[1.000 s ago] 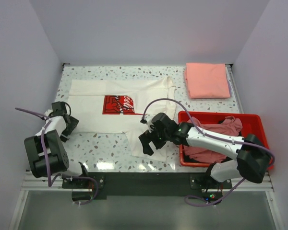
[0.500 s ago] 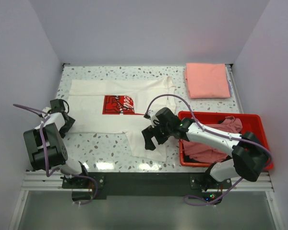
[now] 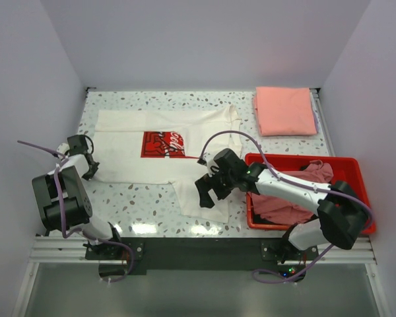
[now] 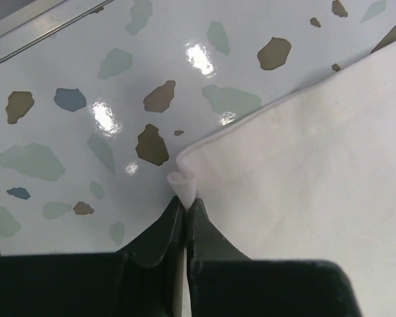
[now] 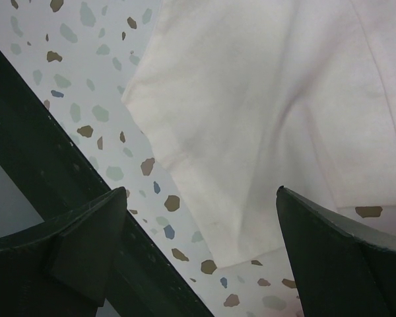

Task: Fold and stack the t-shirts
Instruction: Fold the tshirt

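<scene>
Top external view: found the white t-shirt (image 3: 119,132) spread flat on the left half of the speckled table (image 3: 145,205), with the red Coca-Cola print (image 3: 164,144) facing up and one sleeve (image 3: 214,211) reaching toward the near edge. Found the left gripper (image 3: 88,169) at the shirt's near-left corner. Saw from the left wrist view the jaws pressed together, pinching the small rolled tip of that corner, with the rest of the cloth lying smooth on the tabletop. Found the right gripper (image 3: 210,195) over the near sleeve. Saw from the right wrist view the fingers (image 5: 72,244) spread wide to either side of the sleeve, gripping nothing. Found it hanging above the cloth, not touching it. Noted a salmon-pink t-shirt (image 3: 285,111) folded square at the far right of the table, beyond the red bin (image 3: 287,157). Noted a dusty-pink t-shirt (image 3: 277,208) crumpled inside that bin, with a bit of black cloth (image 3: 315,163) showing by the bin's far wall.
</scene>
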You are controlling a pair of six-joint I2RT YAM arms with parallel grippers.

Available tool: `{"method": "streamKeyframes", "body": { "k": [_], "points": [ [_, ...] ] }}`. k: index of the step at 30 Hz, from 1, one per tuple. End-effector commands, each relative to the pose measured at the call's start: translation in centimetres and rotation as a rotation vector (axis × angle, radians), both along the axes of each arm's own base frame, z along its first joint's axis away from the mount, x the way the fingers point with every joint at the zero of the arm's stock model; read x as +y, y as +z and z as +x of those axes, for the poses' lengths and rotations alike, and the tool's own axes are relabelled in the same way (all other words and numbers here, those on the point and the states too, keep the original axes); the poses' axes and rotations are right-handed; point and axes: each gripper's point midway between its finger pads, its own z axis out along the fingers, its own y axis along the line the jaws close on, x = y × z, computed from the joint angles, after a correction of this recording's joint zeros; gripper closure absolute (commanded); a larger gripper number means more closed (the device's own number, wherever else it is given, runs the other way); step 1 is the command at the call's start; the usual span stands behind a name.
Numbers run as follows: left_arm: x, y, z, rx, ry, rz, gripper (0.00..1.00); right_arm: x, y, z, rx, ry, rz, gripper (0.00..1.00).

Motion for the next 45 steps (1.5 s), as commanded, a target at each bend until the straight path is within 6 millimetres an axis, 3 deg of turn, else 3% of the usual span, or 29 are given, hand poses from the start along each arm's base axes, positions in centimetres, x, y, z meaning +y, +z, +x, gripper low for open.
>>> {"method": "streamKeyframes", "body": {
  "k": [1, 16, 27, 31, 36, 41, 45],
  "points": [
    [-1.0, -1.4, 0.1, 0.008, -0.039, -0.061, 1.00, -0.1, -0.2, 0.1, -0.012, 0.014, 0.002, 0.01],
    [-0.3, 4.8, 1.4, -0.183, -0.054, 0.035, 1.00, -0.5, -0.5, -0.9, -0.013, 0.038, -0.039, 0.01],
    [-0.6, 5.4, 2.0, -0.214, -0.074, 0.028, 1.00, -0.5, -1.2, -3.1, -0.083, 0.126, -0.144, 0.01],
    [-0.6, 5.1, 2.0, -0.208, -0.081, 0.027, 1.00, -0.4, -2.4, -5.2, -0.102, 0.218, -0.225, 0.03],
    [-0.5, 4.9, 1.7, -0.192, -0.074, 0.032, 1.00, -0.3, -4.4, -6.2, -0.122, 0.257, -0.324, 0.15],
    [-0.5, 4.9, 1.7, -0.193, -0.071, 0.028, 1.00, -0.8, -5.4, -4.8, -0.171, 0.201, -0.397, 0.25],
    [-0.5, 4.6, 1.3, -0.179, -0.058, 0.031, 1.00, -1.3, -6.1, -4.4, -0.183, 0.189, -0.440, 0.42]
  ]
}}
